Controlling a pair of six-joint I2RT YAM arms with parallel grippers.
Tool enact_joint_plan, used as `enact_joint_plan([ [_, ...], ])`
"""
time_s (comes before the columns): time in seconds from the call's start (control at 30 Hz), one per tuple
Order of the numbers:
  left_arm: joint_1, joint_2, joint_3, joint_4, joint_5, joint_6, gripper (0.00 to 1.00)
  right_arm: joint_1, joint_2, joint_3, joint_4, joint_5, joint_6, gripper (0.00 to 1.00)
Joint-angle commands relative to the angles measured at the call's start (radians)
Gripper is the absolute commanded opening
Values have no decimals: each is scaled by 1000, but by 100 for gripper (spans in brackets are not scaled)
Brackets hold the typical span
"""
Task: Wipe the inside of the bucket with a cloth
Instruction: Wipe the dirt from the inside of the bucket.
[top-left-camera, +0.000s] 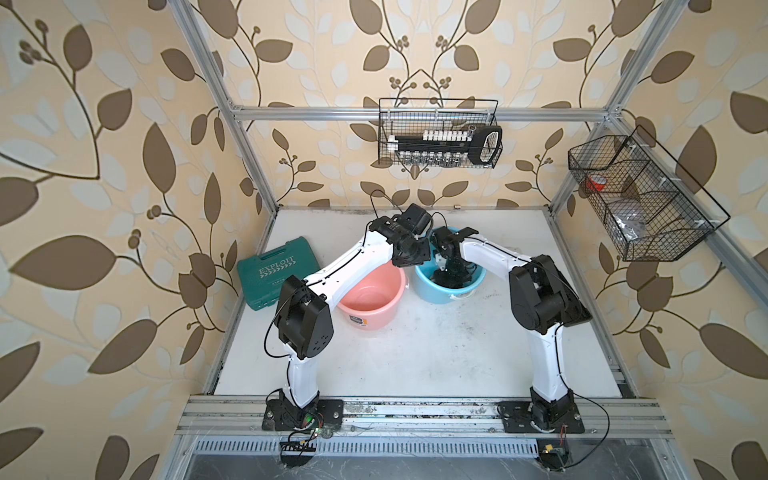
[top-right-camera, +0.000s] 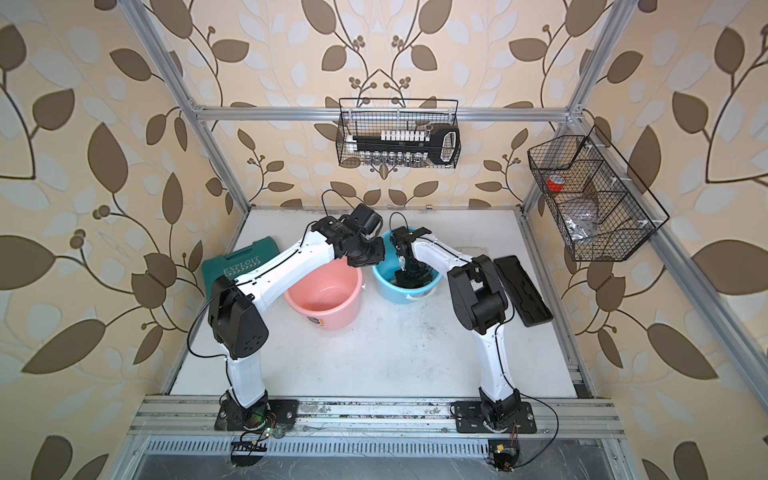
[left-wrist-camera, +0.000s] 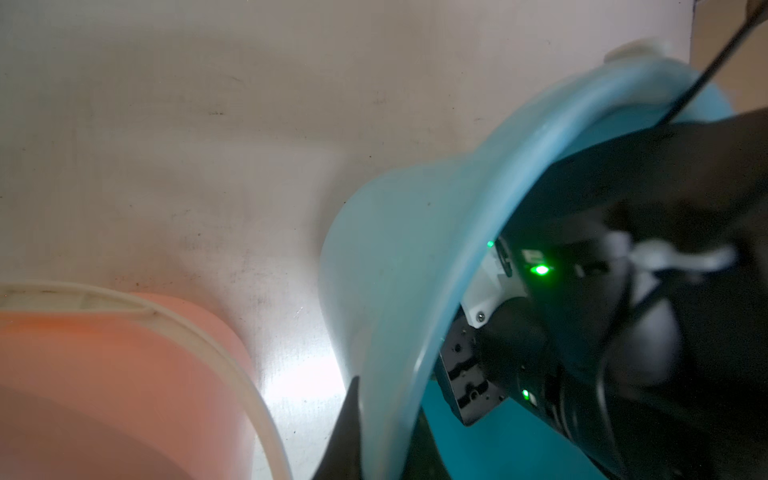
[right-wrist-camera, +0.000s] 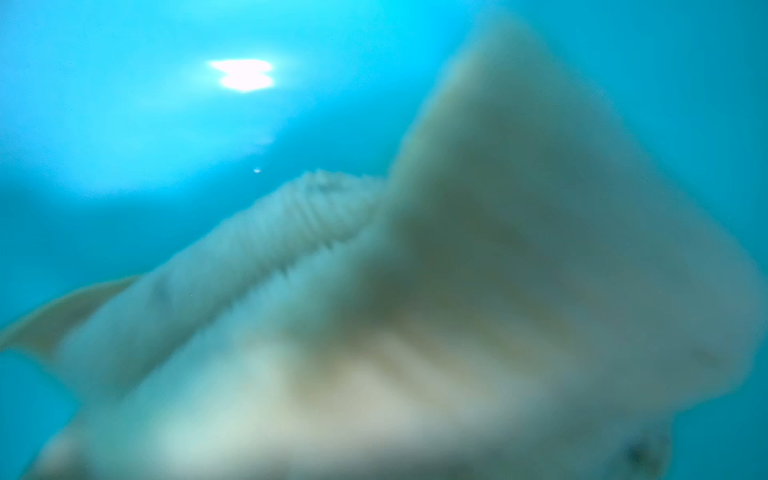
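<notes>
Inside the blue bucket (top-left-camera: 432, 292), right jaws grip cloth (right-wrist-camera: 415, 332).

Your blue bucket (top-left-camera: 432, 293) (top-right-camera: 390, 293) (left-wrist-camera: 415, 249): round plastic, mouth up, white handle at rim, standing toward back centre in both top views

Your cloth (right-wrist-camera: 457, 291): pale yellow terry, bunched in folds, ribbed hem showing, faint grey marks; inside bucket, blue wall all round it; blurred in right wrist view, hidden from you in top views
</notes>
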Motion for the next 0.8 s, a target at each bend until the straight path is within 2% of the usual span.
enact_joint_plan([
  [0.0, -38, 10, -1, -91, 129, 54, 0, 18, 44, 5, 154, -316, -23, 0],
  [0.17, -38, 19, -10, -75, 126, 46, 0, 20, 42, 38, 148, -462, -36, 0],
  [0.37, -38, 31, 9, -85, 76, 54, 0, 17, 7, -24, 132, -637, -96, 0],
  [0.53, -38, 53, 54, -109, 42, 62, 0, 4, -88, -113, 232, -856, -51, 0],
  [0.77, -35, 80, 85, -129, 25, 75, 0, -76, -311, -242, 438, -956, 91, 0],
])
